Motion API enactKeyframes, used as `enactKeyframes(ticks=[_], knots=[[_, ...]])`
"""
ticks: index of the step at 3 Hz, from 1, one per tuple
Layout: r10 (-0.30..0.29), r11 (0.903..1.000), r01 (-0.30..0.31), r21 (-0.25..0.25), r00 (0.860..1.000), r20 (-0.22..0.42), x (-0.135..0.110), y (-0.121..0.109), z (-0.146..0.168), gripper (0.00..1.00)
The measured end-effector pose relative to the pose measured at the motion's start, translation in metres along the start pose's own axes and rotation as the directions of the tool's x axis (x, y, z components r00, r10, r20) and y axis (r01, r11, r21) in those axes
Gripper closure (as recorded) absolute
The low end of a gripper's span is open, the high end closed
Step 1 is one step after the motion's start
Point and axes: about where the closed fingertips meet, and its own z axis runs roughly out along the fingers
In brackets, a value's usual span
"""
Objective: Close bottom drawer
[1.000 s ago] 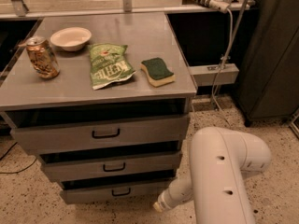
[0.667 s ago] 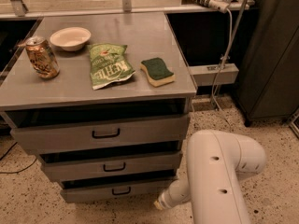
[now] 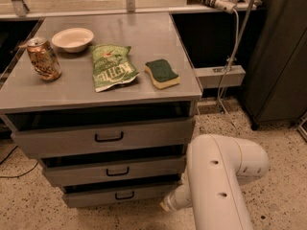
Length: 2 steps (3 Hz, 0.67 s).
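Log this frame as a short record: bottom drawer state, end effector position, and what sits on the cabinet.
bottom drawer: black handle on its front, dark gap above, looks slightly open
end effector: low, at the right end of the drawer front; contact cannot be told
arm: white, lower right foreground
cabinet top: can, white bowl, green chip bag, sponge
task status: drawer not yet closed

Gripper (image 3: 167,205) mostly hidden behind arm (image 3: 217,176)
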Motion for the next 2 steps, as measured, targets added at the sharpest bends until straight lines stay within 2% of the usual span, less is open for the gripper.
enactKeyframes(ticks=[2], knots=[[-0.016,0.9969,0.012,0.077,0.998,0.059,-0.028,-0.025,-0.015,1.00]])
